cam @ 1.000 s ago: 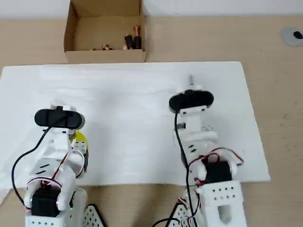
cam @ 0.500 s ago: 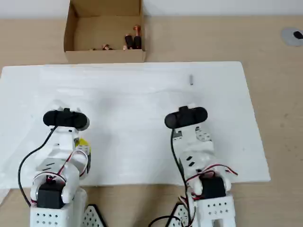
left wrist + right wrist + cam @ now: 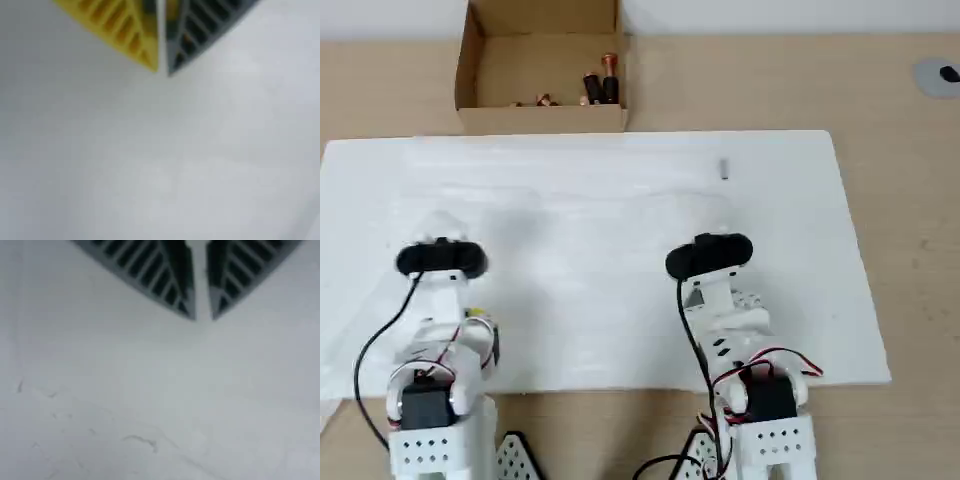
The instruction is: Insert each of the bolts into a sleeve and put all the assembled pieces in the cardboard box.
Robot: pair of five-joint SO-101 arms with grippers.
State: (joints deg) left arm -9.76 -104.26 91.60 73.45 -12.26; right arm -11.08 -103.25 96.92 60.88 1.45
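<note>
The cardboard box stands on the wooden table just past the far edge of a white sheet. Inside it, the copper-coloured assembled pieces lie against the wall on the right arm's side. A few smaller copper bits rest along the near wall. Both look the same as a second ago.

One small grey piece lies alone on the far part of the sheet, in front of the right arm and well apart from the box. It is too small to tell whether it is a bolt or a sleeve. A second ago the right arm was stretched out with its tip at that piece. It has since drawn back toward its base, and its black wrist camera now sits over the middle of the sheet. The piece has not moved in the last half second.

The left arm has also folded back a little. Its black wrist camera is slightly nearer the base and further to the left than half a second ago.

In the left wrist view, the left gripper hangs over bare white sheet. Its yellow finger and dark finger are closed to a hairline slit with nothing between them. In the right wrist view, the right gripper is likewise drawn together over the sheet, with a narrow slit between its two grey fingers, and it holds nothing.

A grey disc lies on the table near the far right corner.
</note>
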